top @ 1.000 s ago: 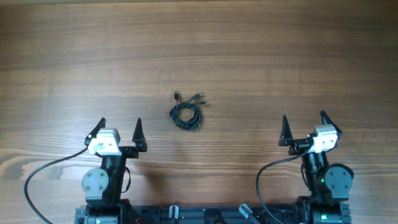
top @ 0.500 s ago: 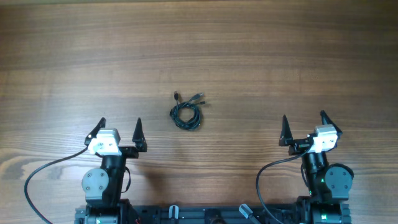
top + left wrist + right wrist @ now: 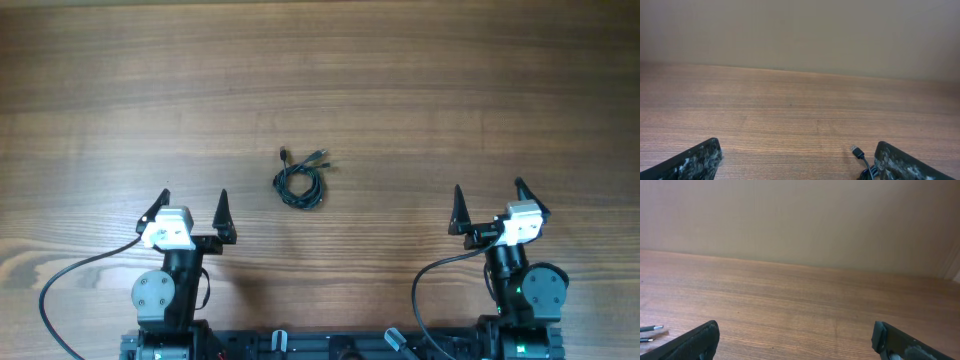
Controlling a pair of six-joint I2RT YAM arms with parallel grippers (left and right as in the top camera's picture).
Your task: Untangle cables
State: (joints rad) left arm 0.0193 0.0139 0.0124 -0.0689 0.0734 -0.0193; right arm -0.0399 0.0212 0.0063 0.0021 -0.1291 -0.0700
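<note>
Nothing moved, cables point(image 3: 299, 184) one small tangled coil

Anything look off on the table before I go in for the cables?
Nothing stands out. The cables lie in one small coiled bundle on the table, with a few plug ends poking out on the far side. The left tool and right tool are open, both clear of it.

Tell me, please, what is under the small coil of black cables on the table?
Only the bare wooden table shows around the cables, and their plug ends lie flat on the wood. Whether anything small sits beneath the overlapping strands cannot be seen, because they cover that spot.
</note>
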